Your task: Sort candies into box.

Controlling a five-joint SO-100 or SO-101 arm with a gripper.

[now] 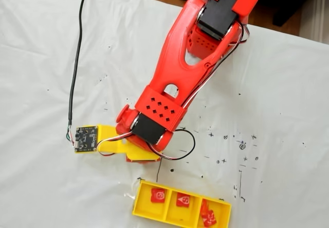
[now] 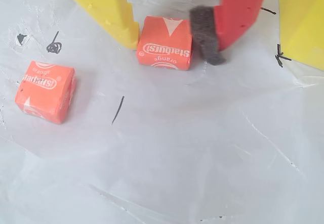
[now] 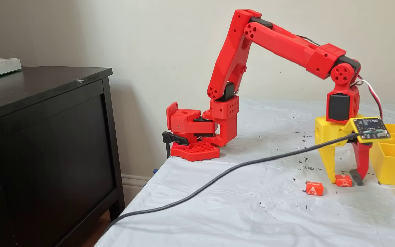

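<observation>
Hand [image 2: 172, 42] is lowered to the surface [image 2: 202, 148], fingers apart, straddling one candy [image 2: 165, 43]. The yellow finger [image 2: 109, 11] touches the candy's left side in the wrist view; the red finger's grey pad [image 2: 206, 34] sits just beside its right side. A second candy [image 2: 45, 90] lies left of the hand. The box [image 3: 394, 161], right of the hand, holds candies in all three compartments

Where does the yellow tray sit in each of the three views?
A fixed view: tray at the bottom edge, right of centre.
Wrist view: one wall in the top right corner.
A fixed view: far right edge, beside the pincer.
Shared landmark: black pen marks on the white cover.
</observation>
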